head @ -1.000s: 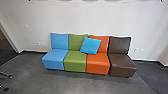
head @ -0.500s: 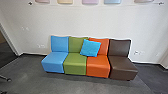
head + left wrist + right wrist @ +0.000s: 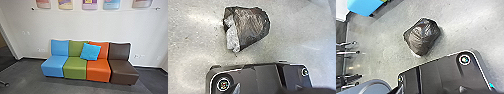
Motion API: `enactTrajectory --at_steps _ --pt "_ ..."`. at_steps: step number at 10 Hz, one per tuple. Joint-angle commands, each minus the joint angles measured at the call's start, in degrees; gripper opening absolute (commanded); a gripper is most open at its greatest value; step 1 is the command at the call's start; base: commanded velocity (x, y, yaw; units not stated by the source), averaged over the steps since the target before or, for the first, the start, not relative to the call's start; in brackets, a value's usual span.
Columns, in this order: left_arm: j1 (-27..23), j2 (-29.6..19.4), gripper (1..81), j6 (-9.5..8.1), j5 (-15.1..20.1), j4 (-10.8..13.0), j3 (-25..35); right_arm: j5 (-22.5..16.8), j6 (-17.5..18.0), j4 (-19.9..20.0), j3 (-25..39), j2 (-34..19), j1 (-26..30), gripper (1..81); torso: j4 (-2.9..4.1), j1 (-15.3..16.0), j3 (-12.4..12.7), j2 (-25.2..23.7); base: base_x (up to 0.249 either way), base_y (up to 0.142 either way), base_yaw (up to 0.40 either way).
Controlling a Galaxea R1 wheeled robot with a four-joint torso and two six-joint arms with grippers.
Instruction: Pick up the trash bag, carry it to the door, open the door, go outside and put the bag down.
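The trash bag lies on the grey floor, just beyond the edge of the robot's dark base plate and apart from it, pale contents showing along one side. Its squat bulk gives no clear long axis, and I cannot tell which arm is nearer, or whether the left gripper or right gripper is open or closed. Farther out, a row of coloured seats spans the centre of the head frame, a blue cushion on it.
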Motion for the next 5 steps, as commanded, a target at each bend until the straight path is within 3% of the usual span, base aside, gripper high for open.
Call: enactTrajectory --at_steps 1,4,5 --pt "-3.7 -0.4 81.1 -0.16 3.4 -3.1 0.7 -6.8 0.1 0.6 1.6 -7.5 7.4 81.1 0.0 3.5 0.0 -5.3 0.0 0.0 0.0" --pt "-4.3 0.1 81.1 -0.43 3.3 -3.9 -0.2 -13.2 0.2 0.7 -0.3 -9.3 13.2 81.1 0.0 7.3 0.0 -11.3 0.0 0.0 0.0" --pt "-4.9 -0.1 81.1 -1.12 3.3 -3.9 -0.5 -14.5 0.2 0.8 0.4 -10.2 15.2 81.1 0.0 8.5 -1.3 -13.4 0.0 0.0 0.0"
